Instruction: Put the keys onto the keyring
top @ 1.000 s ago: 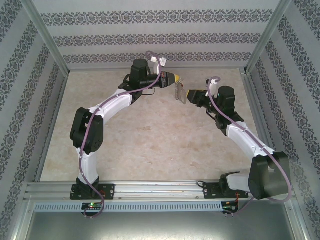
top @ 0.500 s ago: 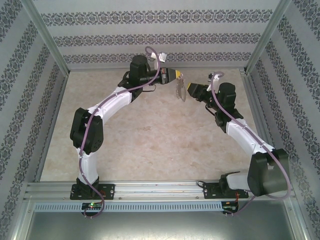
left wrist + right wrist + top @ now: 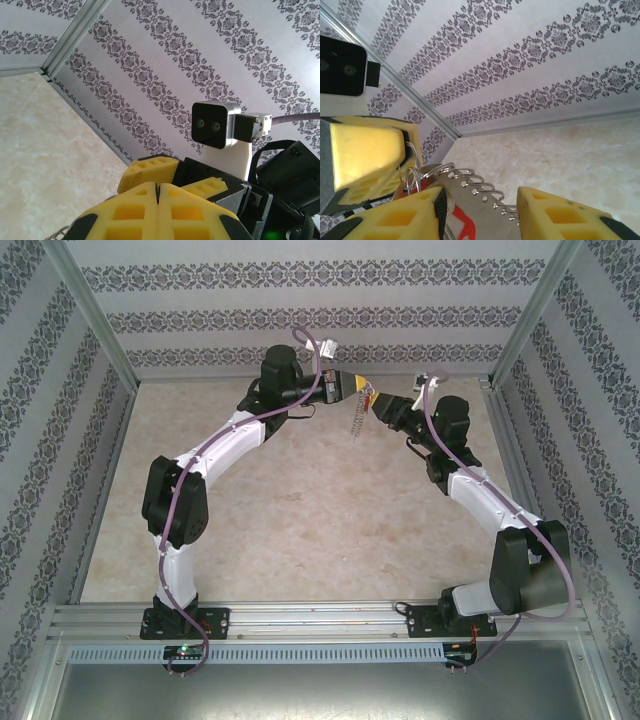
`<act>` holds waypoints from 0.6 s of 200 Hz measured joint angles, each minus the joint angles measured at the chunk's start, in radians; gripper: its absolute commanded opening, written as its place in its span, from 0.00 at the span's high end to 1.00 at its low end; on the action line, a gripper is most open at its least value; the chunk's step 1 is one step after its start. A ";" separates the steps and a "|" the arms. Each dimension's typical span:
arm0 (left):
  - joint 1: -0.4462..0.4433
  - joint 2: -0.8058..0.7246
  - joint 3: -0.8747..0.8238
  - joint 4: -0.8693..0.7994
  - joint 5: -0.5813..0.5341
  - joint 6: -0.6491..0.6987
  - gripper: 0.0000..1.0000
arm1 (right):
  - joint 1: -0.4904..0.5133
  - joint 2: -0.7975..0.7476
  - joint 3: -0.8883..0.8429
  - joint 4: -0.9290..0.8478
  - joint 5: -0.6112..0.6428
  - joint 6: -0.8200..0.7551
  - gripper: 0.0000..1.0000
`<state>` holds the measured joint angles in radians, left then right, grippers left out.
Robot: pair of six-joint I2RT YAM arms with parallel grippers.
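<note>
While your left gripper is squeezed tight on the keyring up over the tabletop's far edge, the red key hangs with it, and your right gripper is part open and empty.

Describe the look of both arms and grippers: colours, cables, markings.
The left arm and right arm have white links, black joints and a lilac cable running along each. The left gripper and right gripper have yellow fingers moulded with square pockets. A silver-cased camera sits on the right wrist. No markings are legible.
</note>
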<state>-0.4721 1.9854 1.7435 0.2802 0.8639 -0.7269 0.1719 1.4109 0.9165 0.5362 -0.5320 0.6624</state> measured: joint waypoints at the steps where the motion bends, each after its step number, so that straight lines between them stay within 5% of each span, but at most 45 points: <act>1: 0.000 0.000 0.000 0.000 0.000 0.000 1.00 | 0.000 0.000 0.000 0.000 0.000 0.001 0.58; 120: -0.006 0.001 0.002 0.005 0.005 0.004 1.00 | -0.007 -0.095 -0.015 0.034 0.023 -0.007 0.59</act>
<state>-0.4778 1.9865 1.7454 0.2855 0.8684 -0.7227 0.1650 1.3155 0.9016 0.5697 -0.5095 0.6552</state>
